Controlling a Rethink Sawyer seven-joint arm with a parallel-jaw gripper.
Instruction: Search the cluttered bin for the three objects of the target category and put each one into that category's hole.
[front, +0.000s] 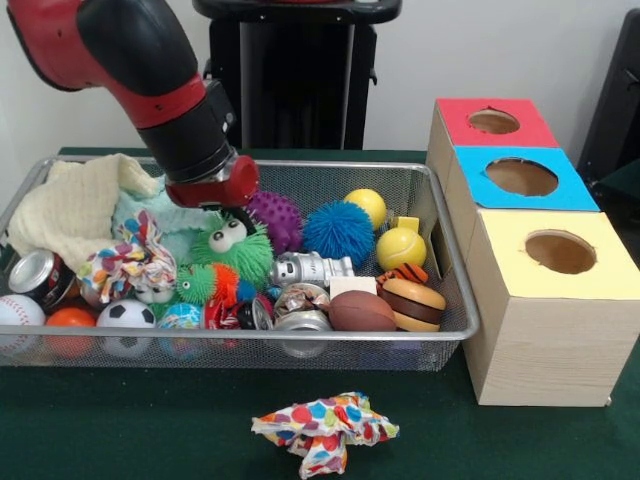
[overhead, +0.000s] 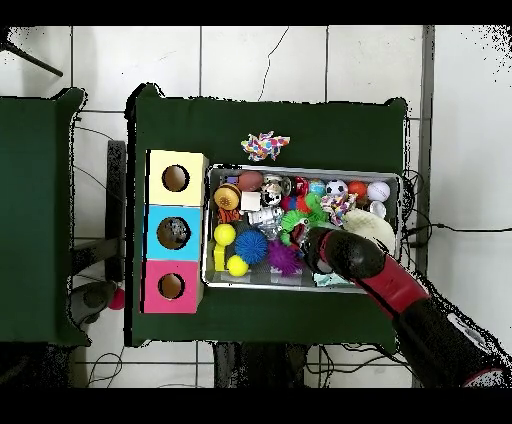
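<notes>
The wire bin (front: 440, 345) at centre frame held balls, cans, cloths and a green fuzzy toy (front: 235, 250). The tool (front: 232, 212) hung over that toy; its grip could not be told. Three boxes (front: 545, 300) stood at right.

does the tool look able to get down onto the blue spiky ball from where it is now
Probably yes. The blue spiky ball lies on top of the clutter with nothing over it, beside the purple spiky ball, and the tool is low in the bin nearby.

- Fingers hidden behind the red wrist (front: 212, 183) in both views, so grip unreadable.
- Arm (front: 110, 45) cut off by the top edge.
- Bottom bin (front: 455, 310) items buried under clutter, too small overhead.
</notes>
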